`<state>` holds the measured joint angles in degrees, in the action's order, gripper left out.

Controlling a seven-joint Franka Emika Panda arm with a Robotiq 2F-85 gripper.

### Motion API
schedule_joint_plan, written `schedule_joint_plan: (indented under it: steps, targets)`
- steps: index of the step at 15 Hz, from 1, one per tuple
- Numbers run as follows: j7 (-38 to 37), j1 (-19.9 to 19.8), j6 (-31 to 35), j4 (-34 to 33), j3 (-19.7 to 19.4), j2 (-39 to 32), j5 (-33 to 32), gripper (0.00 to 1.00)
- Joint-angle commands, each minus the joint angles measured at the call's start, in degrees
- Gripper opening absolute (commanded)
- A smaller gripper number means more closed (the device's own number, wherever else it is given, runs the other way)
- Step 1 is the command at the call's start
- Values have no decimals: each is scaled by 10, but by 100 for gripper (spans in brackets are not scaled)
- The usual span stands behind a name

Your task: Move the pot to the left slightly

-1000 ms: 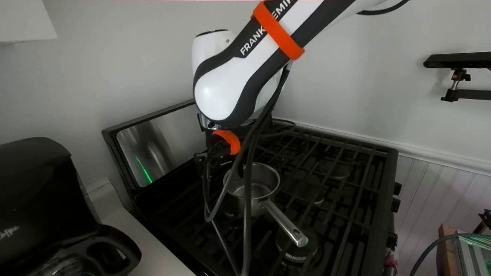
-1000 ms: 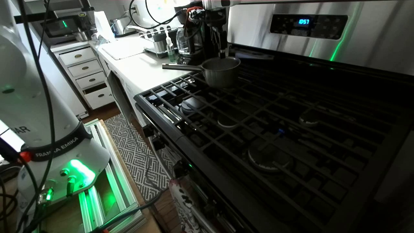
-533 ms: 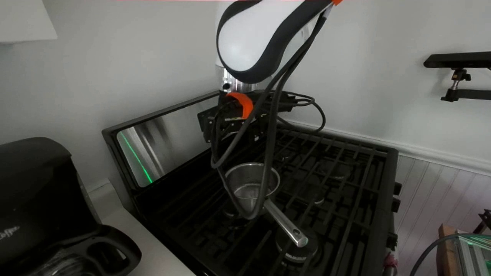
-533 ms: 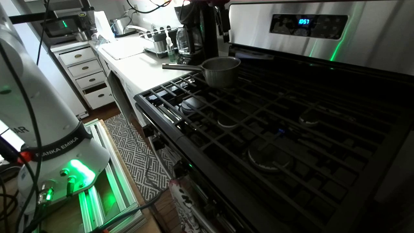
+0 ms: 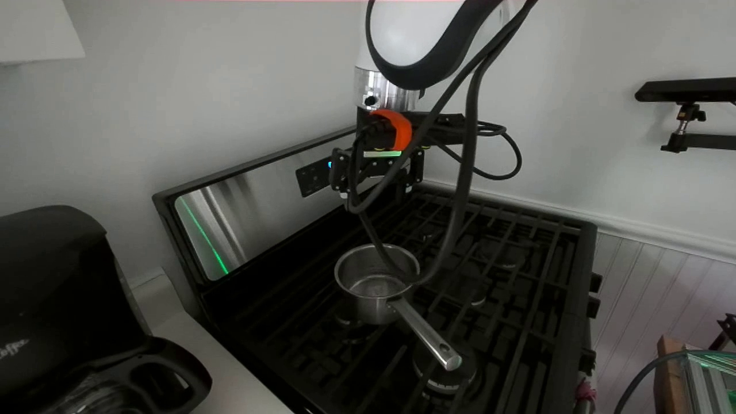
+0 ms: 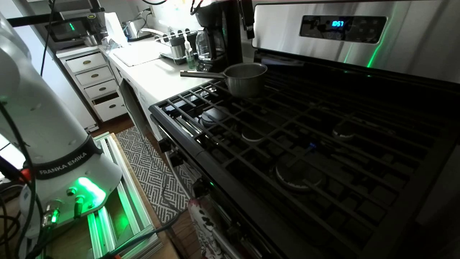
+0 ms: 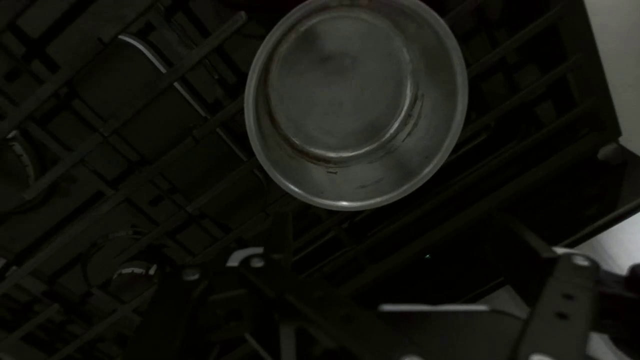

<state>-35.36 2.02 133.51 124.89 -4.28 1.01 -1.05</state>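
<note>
The pot is a small silver saucepan with a long straight handle. It stands upright on the black stove grates in both exterior views (image 5: 368,290) (image 6: 246,83). In the wrist view the pot (image 7: 345,85) is seen from above, empty, at the top middle; its handle is out of that view. My gripper (image 7: 405,235) is open, with its dark fingers wide apart and nothing between them. In an exterior view the gripper (image 5: 376,178) is above and behind the pot, clear of it. In an exterior view only a dark finger (image 6: 247,21) shows at the top edge.
The stove's upright back panel (image 5: 247,207) stands close to the gripper. Arm cables (image 5: 460,213) hang in a loop in front of the pot. A black coffee maker (image 5: 63,299) stands on the counter beside the stove; it also shows in an exterior view (image 6: 215,39).
My gripper has risen from the pot's rim, up and away from it, and the hanging cables have moved with it. The pot stands in the same place.
</note>
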Motion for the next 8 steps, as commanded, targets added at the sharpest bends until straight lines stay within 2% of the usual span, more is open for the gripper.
schedule_joint_plan:
  steps: [1,2,3,8]
  targets:
    - [0,-18,-17,36,12,44,-22,100]
    - [-3,-21,-15,42,13,50,-25,100]
    - [2,-20,-10,16,15,19,-10,100]
    - [2,-22,-10,18,18,20,-10,100]
